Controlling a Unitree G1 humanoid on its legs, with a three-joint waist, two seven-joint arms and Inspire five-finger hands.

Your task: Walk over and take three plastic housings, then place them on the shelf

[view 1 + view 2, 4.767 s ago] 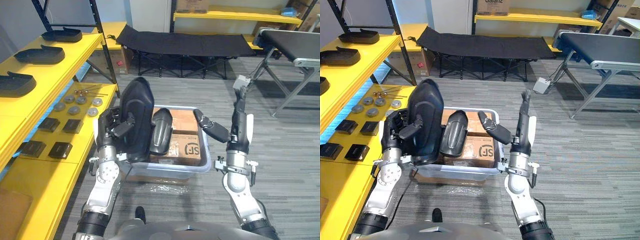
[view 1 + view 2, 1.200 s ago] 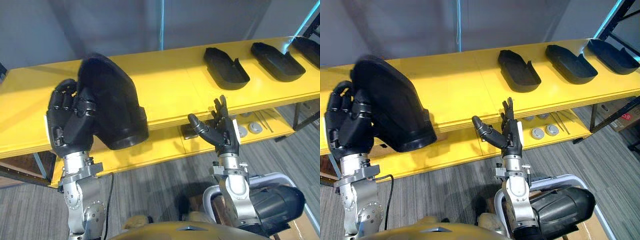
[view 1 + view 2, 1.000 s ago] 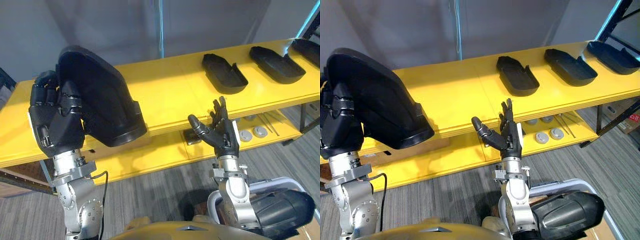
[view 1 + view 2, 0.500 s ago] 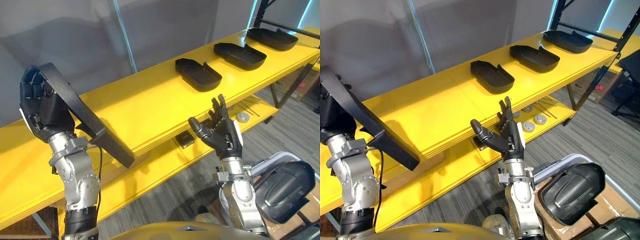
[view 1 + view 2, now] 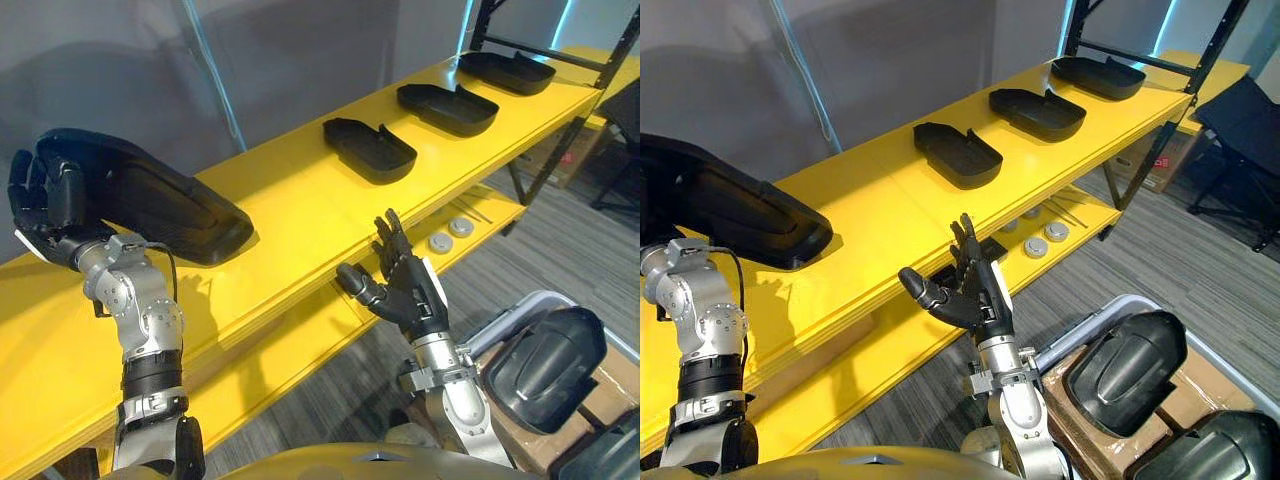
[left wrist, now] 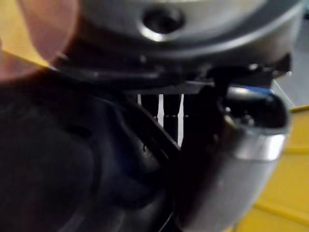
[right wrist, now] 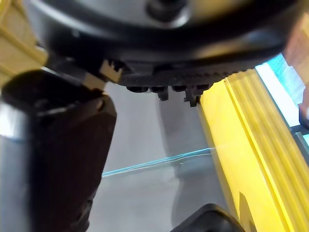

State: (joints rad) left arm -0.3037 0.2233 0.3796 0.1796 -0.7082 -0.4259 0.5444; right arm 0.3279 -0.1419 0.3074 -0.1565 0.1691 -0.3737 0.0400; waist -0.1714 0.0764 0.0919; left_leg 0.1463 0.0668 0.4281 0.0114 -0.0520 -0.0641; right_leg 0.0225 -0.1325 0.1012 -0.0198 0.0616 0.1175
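Note:
A large black plastic housing point(image 5: 150, 205) is held tilted over the yellow top shelf point(image 5: 290, 210) at its left end; I cannot tell whether it touches the board. My left hand point(image 5: 45, 195) is shut on its rear end, fingers curled over the edge. My right hand point(image 5: 405, 290) hangs open in front of the shelf edge with its fingers spread and holds nothing. Three smaller black housings point(image 5: 368, 150) point(image 5: 447, 108) point(image 5: 505, 72) sit in a row further right on the same shelf. The left wrist view has the housing's dark bulk point(image 6: 58, 169) close against the hand.
A grey bin point(image 5: 1095, 325) at lower right holds more black housings point(image 5: 1125, 372) over cardboard boxes. The lower shelf point(image 5: 300, 340) carries small round metal discs point(image 5: 440, 241). A black rack upright point(image 5: 545, 150) stands at the shelf's right end. Grey floor lies to the right.
The housing has swung from standing on edge to a tilt and has come up over the shelf. My left hand still grips it. The right hand has sunk a little. The camera has shifted.

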